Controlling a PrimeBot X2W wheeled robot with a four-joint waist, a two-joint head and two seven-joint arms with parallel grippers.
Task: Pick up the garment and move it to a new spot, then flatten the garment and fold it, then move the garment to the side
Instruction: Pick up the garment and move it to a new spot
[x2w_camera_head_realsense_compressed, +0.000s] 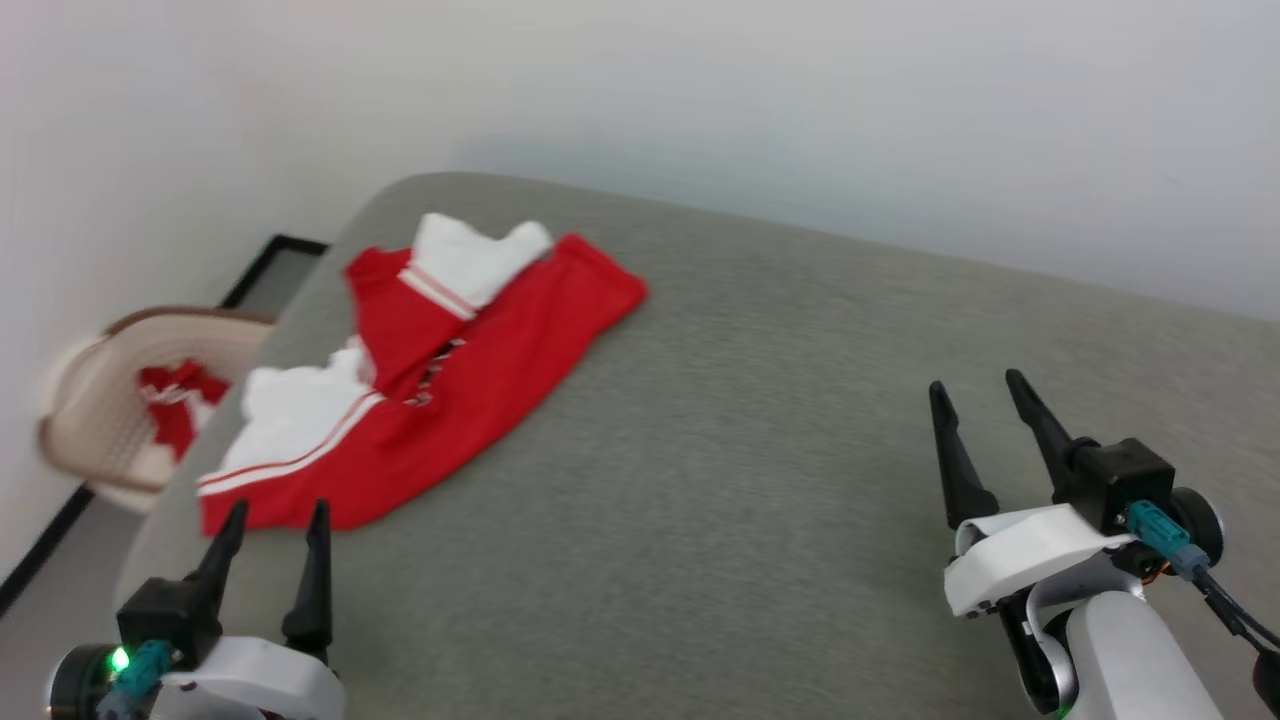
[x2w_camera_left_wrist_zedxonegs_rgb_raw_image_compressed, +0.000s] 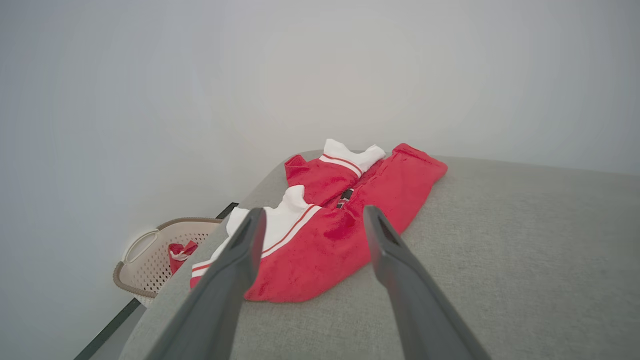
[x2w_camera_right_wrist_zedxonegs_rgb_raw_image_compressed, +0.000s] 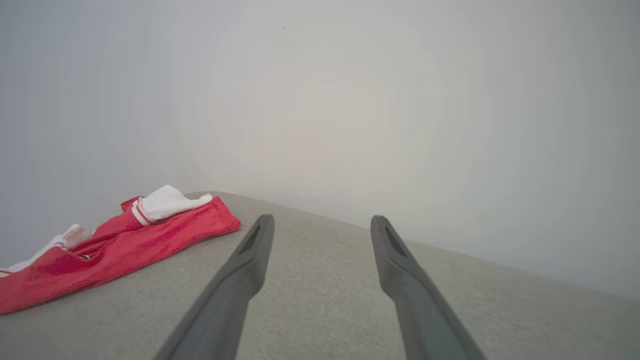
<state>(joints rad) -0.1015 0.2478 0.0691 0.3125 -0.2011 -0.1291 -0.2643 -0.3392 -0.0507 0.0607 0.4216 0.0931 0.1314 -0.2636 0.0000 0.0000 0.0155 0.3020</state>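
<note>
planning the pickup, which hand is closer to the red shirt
The left hand, right at the near edge of the garment; the right hand is far off.

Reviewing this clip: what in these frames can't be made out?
Dark print on the red T-shirt with white sleeves: head and left wrist views, mostly tucked under a fold, unreadable.
Red cloth in the beige perforated basket: head view blurred, basket wall covers part; item unidentifiable.
T-shirt's near end: right wrist view, cut by the left edge.
</note>
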